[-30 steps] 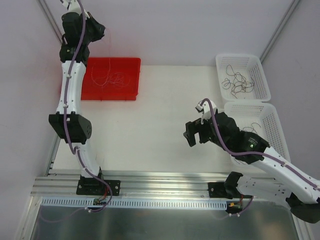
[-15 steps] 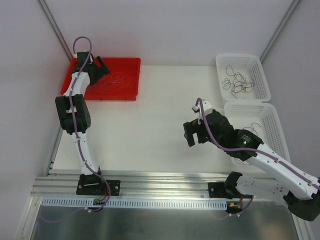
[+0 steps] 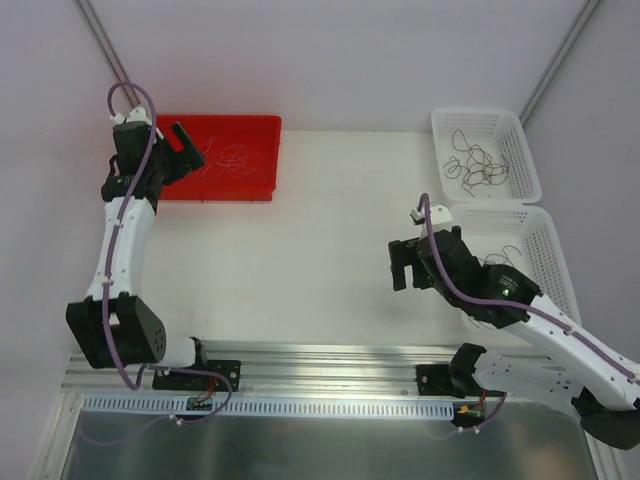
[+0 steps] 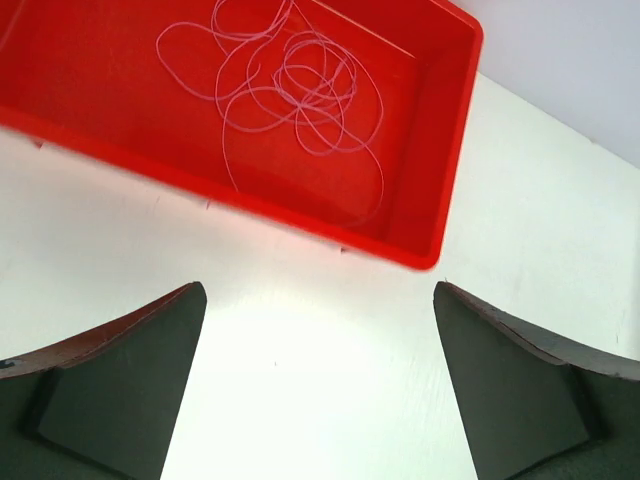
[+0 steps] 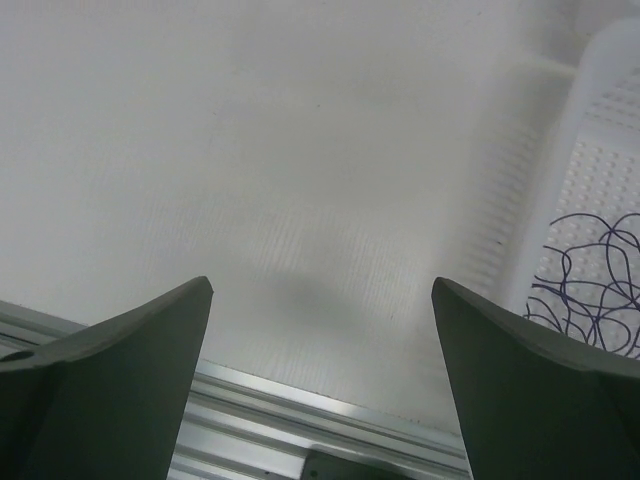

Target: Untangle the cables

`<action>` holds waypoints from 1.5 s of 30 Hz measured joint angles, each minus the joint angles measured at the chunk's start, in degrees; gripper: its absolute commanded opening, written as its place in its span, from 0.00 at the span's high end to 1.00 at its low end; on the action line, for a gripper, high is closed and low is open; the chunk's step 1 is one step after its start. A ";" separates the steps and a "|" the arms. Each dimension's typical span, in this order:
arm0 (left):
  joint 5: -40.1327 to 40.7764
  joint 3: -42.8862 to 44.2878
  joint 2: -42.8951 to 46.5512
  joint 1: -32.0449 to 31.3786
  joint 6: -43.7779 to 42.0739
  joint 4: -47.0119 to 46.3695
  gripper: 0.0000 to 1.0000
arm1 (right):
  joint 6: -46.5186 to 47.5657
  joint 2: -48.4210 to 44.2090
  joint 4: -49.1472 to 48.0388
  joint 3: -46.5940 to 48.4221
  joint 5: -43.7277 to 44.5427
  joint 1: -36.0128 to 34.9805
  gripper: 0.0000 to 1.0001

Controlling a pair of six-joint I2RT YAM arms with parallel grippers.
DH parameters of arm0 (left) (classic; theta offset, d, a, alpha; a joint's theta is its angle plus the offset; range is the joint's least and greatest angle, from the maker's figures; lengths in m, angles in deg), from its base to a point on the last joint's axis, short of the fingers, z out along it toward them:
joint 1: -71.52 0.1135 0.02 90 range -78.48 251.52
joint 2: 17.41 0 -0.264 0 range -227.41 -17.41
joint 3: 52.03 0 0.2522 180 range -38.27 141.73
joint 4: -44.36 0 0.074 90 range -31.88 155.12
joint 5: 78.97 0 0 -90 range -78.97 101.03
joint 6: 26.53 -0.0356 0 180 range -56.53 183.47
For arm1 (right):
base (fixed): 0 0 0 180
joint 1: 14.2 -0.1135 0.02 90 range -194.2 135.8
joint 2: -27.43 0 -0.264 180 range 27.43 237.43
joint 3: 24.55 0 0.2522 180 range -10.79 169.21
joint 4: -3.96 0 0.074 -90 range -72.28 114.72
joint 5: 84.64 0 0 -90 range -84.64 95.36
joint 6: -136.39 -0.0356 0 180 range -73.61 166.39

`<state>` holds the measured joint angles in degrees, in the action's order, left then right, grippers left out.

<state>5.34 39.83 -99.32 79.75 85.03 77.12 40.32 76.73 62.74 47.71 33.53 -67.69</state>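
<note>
Left claw (image 4: pixel 320 300) agape, empty; pink cables (image 4: pixel 300 90) in red tray (image 4: pixel 440 170) ahead; right claw (image 5: pixel 320 295) likewise; purple cables (image 5: pixel 590 280) in basket (image 5: pixel 560 180) rightward.

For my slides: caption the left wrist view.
Open left end effector above the table, facing a red tray of loosely looped pink cables.

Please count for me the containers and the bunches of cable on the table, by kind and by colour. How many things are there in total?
Red tray: 1
White baskets: 2, the far one and the near one
Pink cable bunch, in the tray: 1
Black cable bunch, in the far basket: 1
Purple cable bunch, in the near basket: 1
Total: 6
</note>
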 measured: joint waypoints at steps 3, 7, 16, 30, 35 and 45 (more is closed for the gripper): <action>-0.28 -3.80 8.96 0.00 -1.42 4.66 0.01 | -2.40 -2.71 3.23 0.70 2.86 0.07 0.03; -0.96 -6.64 21.05 0.00 -3.21 13.46 0.01 | -4.70 -7.32 7.56 2.10 5.64 0.07 0.03; 3.48 -5.35 51.82 -3.58 -5.92 28.44 0.01 | -7.02 -21.57 16.02 3.32 11.45 0.07 0.03; 14.95 -13.29 81.77 -13.18 -2.89 38.58 0.01 | -7.02 -49.00 20.94 2.62 15.76 0.24 0.03; 17.40 -17.40 81.77 -13.18 -2.14 38.84 0.01 | -6.45 -49.00 21.14 2.10 15.76 0.22 0.03; 21.40 -19.41 81.77 -13.18 0.46 40.41 0.01 | -6.51 -49.00 22.60 3.21 16.41 0.22 0.03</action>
<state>26.73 20.42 -17.55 66.57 85.49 117.54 33.81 27.73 85.34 50.92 49.94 -67.47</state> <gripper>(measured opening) 0.992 0.969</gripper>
